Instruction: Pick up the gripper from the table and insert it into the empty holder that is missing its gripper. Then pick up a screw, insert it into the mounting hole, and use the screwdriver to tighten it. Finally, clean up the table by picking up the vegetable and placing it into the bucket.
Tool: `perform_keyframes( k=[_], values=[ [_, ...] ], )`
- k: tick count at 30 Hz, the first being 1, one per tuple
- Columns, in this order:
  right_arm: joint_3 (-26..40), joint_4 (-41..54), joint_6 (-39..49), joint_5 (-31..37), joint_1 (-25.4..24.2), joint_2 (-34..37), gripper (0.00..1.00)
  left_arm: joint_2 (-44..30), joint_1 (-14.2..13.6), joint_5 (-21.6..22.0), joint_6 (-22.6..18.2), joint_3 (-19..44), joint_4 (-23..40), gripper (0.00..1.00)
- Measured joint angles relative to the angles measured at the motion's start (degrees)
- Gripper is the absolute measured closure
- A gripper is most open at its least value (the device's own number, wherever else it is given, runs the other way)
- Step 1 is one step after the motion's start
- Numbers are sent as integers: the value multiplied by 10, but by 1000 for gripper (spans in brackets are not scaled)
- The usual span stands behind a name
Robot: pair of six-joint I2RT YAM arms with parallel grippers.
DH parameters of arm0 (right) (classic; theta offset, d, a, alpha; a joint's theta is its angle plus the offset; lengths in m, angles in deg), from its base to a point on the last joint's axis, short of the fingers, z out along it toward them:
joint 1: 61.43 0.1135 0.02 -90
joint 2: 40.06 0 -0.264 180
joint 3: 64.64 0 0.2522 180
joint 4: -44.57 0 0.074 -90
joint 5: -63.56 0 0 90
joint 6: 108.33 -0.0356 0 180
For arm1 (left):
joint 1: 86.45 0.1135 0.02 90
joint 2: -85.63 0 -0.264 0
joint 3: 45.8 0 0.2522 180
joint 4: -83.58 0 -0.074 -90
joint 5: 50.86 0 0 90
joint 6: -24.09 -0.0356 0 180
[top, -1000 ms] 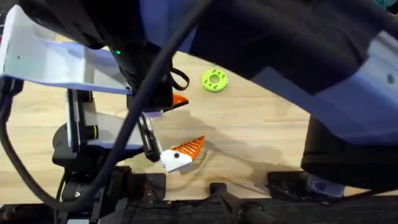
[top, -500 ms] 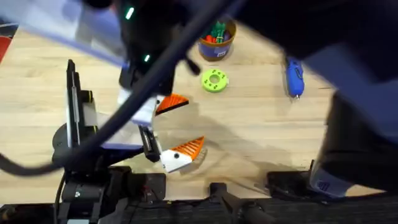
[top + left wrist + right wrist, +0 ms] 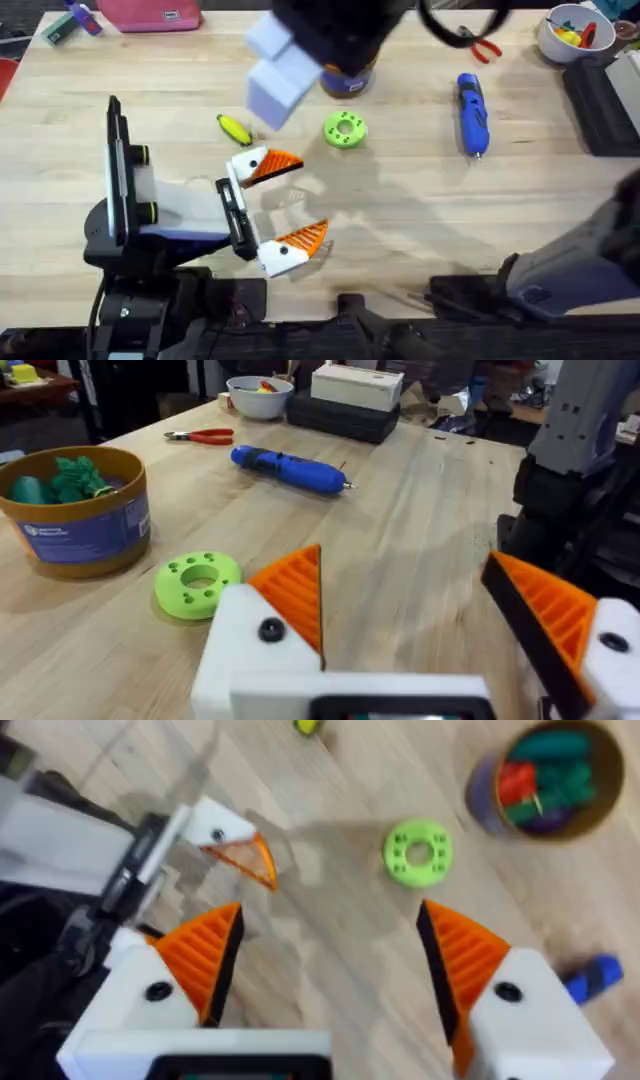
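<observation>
Change since half a second ago: right arm has pulled back but is still in the overhead view, uncovering the vegetable (image 3: 235,129) and the pliers (image 3: 478,44). Left gripper (image 3: 280,205) rests low on the tabletop (image 3: 400,220), fingers spread wide, holding nothing; both white mounts carry orange pads (image 3: 283,164). Right gripper (image 3: 330,970) hangs above, fingers wide apart, empty. Vegetable lies just beyond the left fingers. Green disc (image 3: 345,129) beside it; bucket (image 3: 347,80) (partly hidden by the arm) behind; screwdriver (image 3: 471,113) well to the right.
</observation>
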Motion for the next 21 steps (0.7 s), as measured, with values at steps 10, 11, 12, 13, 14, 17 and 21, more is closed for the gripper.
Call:
perform_keyframes(
  k=[10, 11, 12, 13, 14, 17, 21],
  values=[
    [-327, -91, -86, 21, -72, -227, 8, 0, 0, 0, 0, 0, 0, 15],
    [-372, -112, -99, 22, -85, -259, 7, 0, 0, 0, 0, 0, 0, 15],
    [-422, -136, -115, 22, -103, -295, 8, 0, 0, 0, 0, 0, 0, 15],
    [-464, -152, -129, 22, -123, -326, 8, 0, 0, 0, 0, 0, 0, 16],
    [-507, -165, -145, 22, -148, -359, 8, 0, 0, 0, -1, 0, 0, 15],
    [-607, -186, -184, 25, -240, -443, 8, 0, 0, 0, -1, 0, 0, 16],
    [-676, -201, -210, 27, -368, -498, 7, 0, 0, 0, -1, 0, 0, 15]
  ],
)
